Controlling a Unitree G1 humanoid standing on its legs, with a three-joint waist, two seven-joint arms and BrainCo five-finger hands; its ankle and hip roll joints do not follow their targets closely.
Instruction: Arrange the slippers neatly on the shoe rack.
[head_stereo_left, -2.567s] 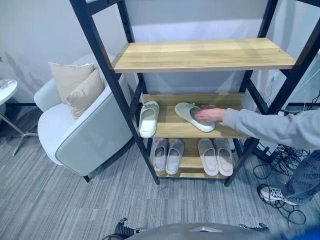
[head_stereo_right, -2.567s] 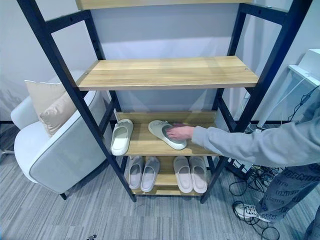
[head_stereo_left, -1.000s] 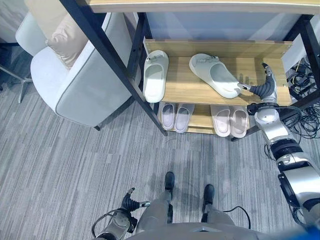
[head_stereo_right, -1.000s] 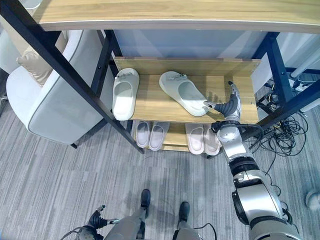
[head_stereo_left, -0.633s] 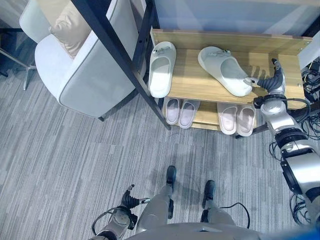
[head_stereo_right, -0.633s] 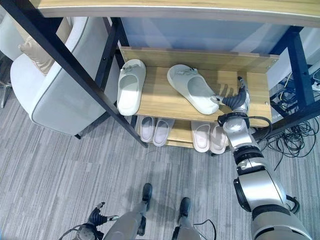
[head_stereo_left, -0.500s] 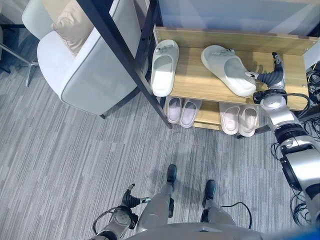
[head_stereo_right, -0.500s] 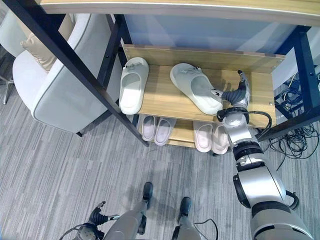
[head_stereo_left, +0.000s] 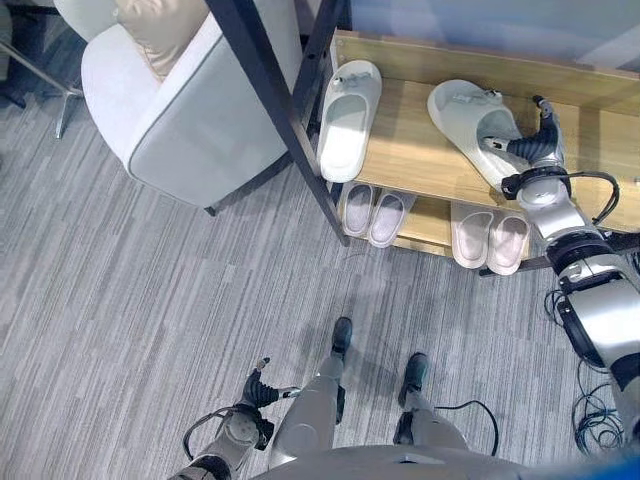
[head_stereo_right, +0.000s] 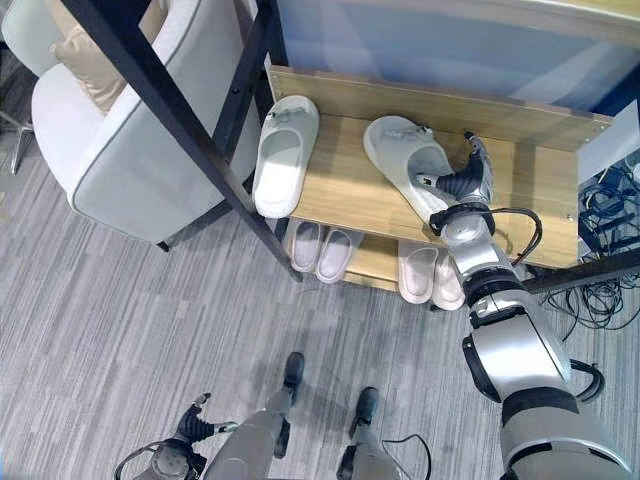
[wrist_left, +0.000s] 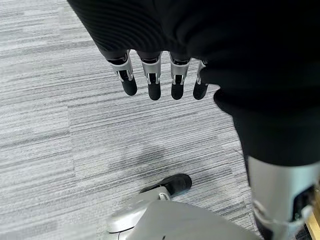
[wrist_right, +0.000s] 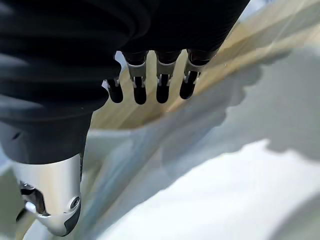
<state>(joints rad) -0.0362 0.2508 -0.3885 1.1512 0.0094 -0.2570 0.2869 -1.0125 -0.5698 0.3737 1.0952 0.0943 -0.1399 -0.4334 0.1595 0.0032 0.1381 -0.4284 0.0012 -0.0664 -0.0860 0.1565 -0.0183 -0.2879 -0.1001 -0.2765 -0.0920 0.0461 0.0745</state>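
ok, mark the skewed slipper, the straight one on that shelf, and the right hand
skewed slipper (head_stereo_left: 470, 125), left eye view, on its footbed.
straight slipper (head_stereo_left: 347, 125), left eye view, on its footbed.
right hand (head_stereo_right: 468, 180), right eye view, on its dark cover.

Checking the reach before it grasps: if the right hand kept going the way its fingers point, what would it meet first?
Probably the shelf's wooden back board. The right hand sits over the angled slipper's heel end, fingers pointing rackward past it; depth is unclear.
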